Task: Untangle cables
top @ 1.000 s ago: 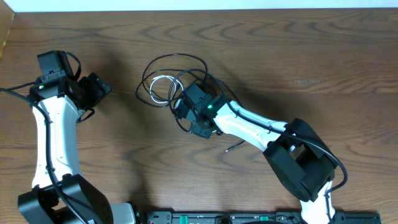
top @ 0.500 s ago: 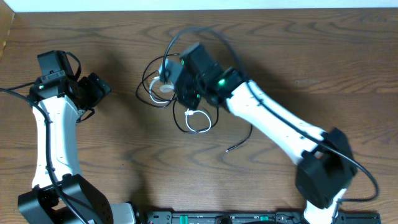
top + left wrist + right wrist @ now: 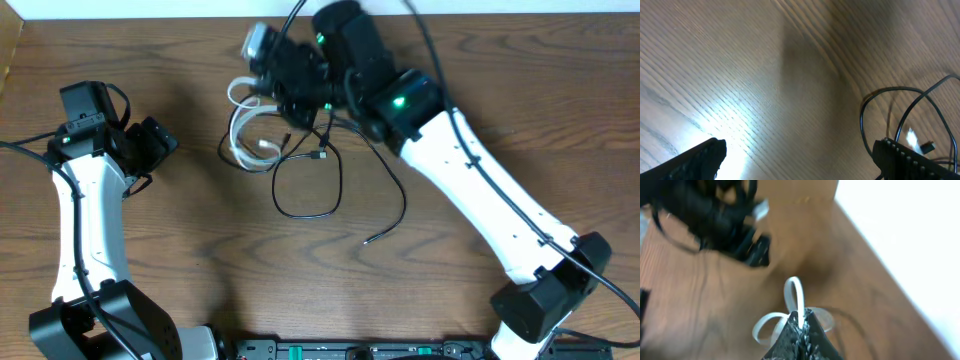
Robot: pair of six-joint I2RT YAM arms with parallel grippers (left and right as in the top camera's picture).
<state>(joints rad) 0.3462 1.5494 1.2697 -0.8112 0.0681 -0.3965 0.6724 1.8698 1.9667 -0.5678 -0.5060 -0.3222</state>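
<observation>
The right gripper (image 3: 800,321) was pressed together on the white cable (image 3: 794,291), whose flat loops curled out from between its 2 fingers. From above, that arm lay stretched toward the far edge of the table (image 3: 180,270), with the white coils bunched just to the left of its wrist. The black cable (image 3: 306,195) ran in among them near the gripper. 1 wide black loop rested on the wood below, and a loose strand trailed off toward the near right, ending bare on the table. The left gripper (image 3: 152,143) sat well apart on the left side, its jaws spread wide with nothing between them. Its own camera showed only wood grain and a few black strands at the right edge.
</observation>
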